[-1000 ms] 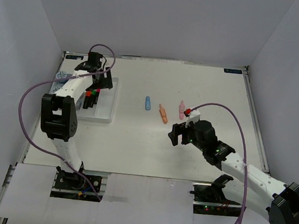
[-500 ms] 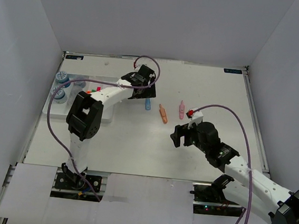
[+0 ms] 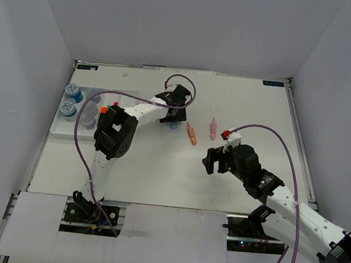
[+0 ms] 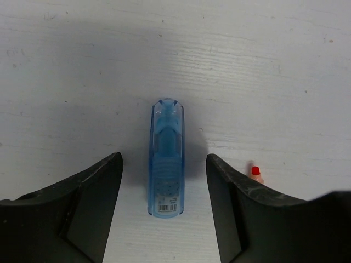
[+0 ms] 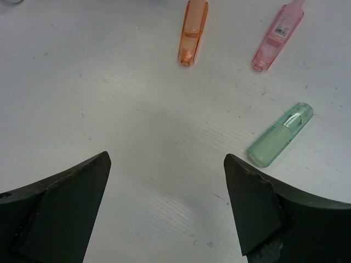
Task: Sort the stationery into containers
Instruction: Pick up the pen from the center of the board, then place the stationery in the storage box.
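A blue marker (image 4: 166, 159) lies flat on the table between the fingers of my left gripper (image 4: 164, 160), which is open with a gap on each side. From above, the left gripper (image 3: 173, 119) sits over that blue marker (image 3: 173, 127). Right of it lie an orange marker (image 3: 191, 133) and a pink marker (image 3: 213, 129). My right gripper (image 3: 215, 162) hovers open and empty nearer than these. Its wrist view shows the orange marker (image 5: 193, 32), the pink marker (image 5: 277, 35) and a green marker (image 5: 279, 134) ahead of the right gripper (image 5: 167, 161). The white tray (image 3: 58, 126) lies far left.
In the tray stand blue-lidded jars (image 3: 72, 90), clear grey jars (image 3: 87, 120) and black highlighters (image 3: 105, 108), partly hidden by the left arm. A small red-tipped end (image 4: 255, 172) shows beside my left gripper's right finger. White walls enclose the table.
My left arm swung from the tray rightward to the blue marker and lowered around it, its jaws narrowing. The right arm barely moved.
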Controlling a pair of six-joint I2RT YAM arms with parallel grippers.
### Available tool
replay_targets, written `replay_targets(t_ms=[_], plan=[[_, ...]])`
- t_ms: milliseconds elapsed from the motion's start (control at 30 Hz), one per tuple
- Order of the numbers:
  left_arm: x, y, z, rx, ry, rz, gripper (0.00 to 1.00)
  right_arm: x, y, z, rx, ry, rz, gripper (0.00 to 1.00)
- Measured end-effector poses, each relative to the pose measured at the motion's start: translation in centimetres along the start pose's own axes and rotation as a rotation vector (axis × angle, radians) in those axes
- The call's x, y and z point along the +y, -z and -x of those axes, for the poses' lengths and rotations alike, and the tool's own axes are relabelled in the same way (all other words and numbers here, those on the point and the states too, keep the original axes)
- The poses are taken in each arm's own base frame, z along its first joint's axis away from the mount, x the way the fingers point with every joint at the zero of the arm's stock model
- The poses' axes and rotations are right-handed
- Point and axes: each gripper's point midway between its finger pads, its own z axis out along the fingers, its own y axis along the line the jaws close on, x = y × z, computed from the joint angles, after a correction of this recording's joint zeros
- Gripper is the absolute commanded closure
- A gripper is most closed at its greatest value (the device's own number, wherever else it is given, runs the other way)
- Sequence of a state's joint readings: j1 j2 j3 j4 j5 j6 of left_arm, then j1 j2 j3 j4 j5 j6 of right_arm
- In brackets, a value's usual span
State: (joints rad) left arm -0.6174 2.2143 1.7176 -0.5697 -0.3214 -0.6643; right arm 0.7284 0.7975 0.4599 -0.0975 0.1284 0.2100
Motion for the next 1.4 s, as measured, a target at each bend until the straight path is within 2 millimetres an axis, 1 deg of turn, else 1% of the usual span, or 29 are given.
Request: replay_targets(t_ms=[33, 167, 433, 567, 700, 800, 900, 967, 1033, 1100, 1133, 1167, 1233, 1300, 1333, 1400], plan=[[0.1, -0.1, 0.0, -0.002, 0.002, 0.005, 0.34, 0.0, 0.0, -0.1, 0.003, 0.0, -0.001, 0.1], [0.3, -0.1, 0.1, -0.009, 0.002, 0.019, 0.45, 0.0, 0.0, -0.2, 0.009, -0.004, -0.002, 0.1], [0.7, -0.3, -0.1, -0.017, -0.001, 0.037, 0.6, 0.0, 0.0, -0.3, 0.01, -0.016, -0.003, 0.1], [0.7, -0.1, -0.2, -0.027, -0.011, 0.031, 0.64, 0.0, 0.0, -0.2, 0.01, -0.018, -0.003, 0.1], [1.4, 0.7, -0.7, -0.024, -0.037, 0.035, 0.65, 0.0, -0.1, -0.3, 0.013, -0.019, -0.004, 0.1], [2.3, 1.9, -0.5, -0.031, -0.073, 0.043, 0.65, 0.0, -0.2, -0.6, 0.024, -0.018, -0.006, 0.1], [3.3, 3.8, 0.8, -0.061, -0.106, 0.042, 0.64, -0.1, -0.3, -0.7, 0.029, -0.018, -0.008, 0.1], [4.8, 5.7, 2.4, -0.094, -0.114, 0.047, 0.62, -0.1, -0.3, -0.8, 0.032, -0.022, -0.009, 0.1], [7.1, 7.3, 4.5, -0.134, -0.097, 0.063, 0.62, -0.1, -0.4, -0.9, 0.039, -0.027, -0.01, 0.1], [10.3, 8.4, 6.7, -0.169, -0.069, 0.092, 0.6, -0.1, -0.6, -1.2, 0.051, -0.04, -0.015, 0.1], [12.2, 8.8, 7.8, -0.184, -0.049, 0.109, 0.6, -0.2, -0.7, -1.4, 0.059, -0.045, -0.019, 0.1], [13.4, 8.9, 8.4, -0.19, -0.038, 0.122, 0.6, -0.2, -0.8, -1.6, 0.068, -0.05, -0.021, 0.1], [17.0, 8.6, 9.4, -0.191, -0.009, 0.167, 0.6, -0.2, -1.1, -2.1, 0.088, -0.064, -0.028, 0.1], [19.6, 7.8, 9.5, -0.173, 0.003, 0.205, 0.58, -0.3, -1.3, -2.6, 0.107, -0.073, -0.034, 0.1], [20.5, 7.3, 9.1, -0.155, -0.001, 0.22, 0.55, -0.3, -1.4, -2.8, 0.115, -0.077, -0.036, 0.1], [21.4, 6.3, 8.3, -0.119, -0.019, 0.226, 0.5, -0.4, -1.5, -3.0, 0.122, -0.09, -0.044, 0.1]])
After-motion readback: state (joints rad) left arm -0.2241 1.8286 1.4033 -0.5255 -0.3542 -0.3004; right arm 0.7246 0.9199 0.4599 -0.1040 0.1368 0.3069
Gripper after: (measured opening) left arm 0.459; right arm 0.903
